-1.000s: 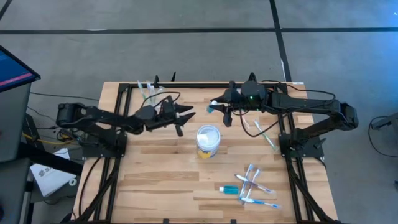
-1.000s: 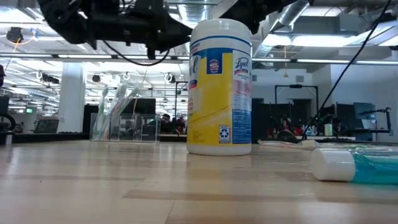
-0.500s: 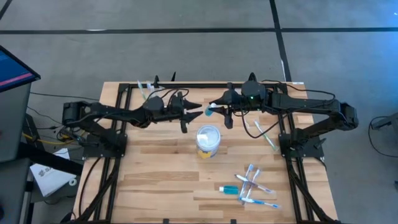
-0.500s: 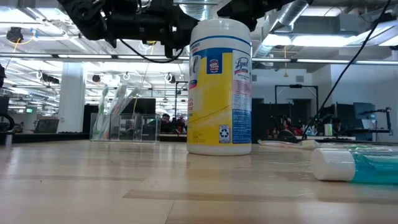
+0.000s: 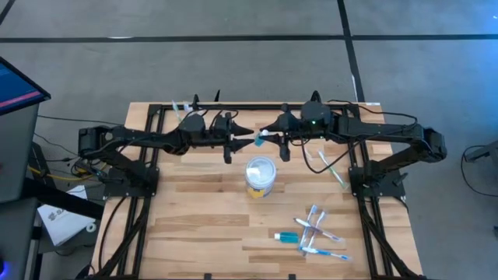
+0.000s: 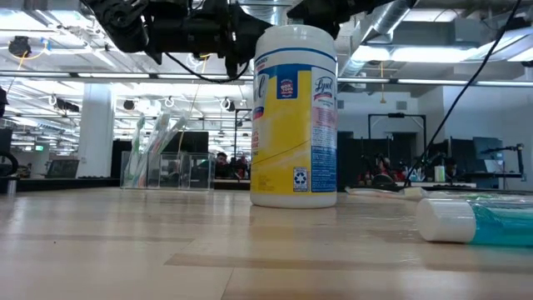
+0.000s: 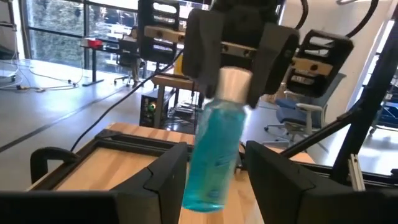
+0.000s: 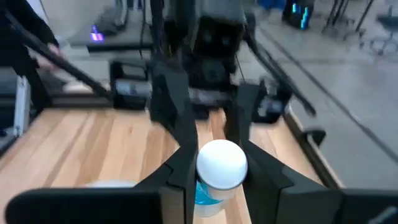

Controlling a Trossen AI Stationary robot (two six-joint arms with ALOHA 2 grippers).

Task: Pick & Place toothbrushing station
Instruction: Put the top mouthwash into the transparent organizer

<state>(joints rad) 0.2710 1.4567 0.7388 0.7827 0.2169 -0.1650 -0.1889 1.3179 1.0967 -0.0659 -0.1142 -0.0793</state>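
Right claw (image 5: 268, 135) on blue bottle (image 7: 214, 155) — bottle's base just beyond open left claw (image 5: 243, 138).

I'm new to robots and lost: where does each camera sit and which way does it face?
High: above the table, straight down; both arms, left gripper and right gripper nearly meeting.
Low: tabletop height, looking past the tub to the toothbrushing station; arms overhead.
Left wrist: on left arm, facing the blue bottle; own fingers flank it.
Right wrist: on right arm, facing the left arm; own fingers grip that bottle, shared by both wrist views.
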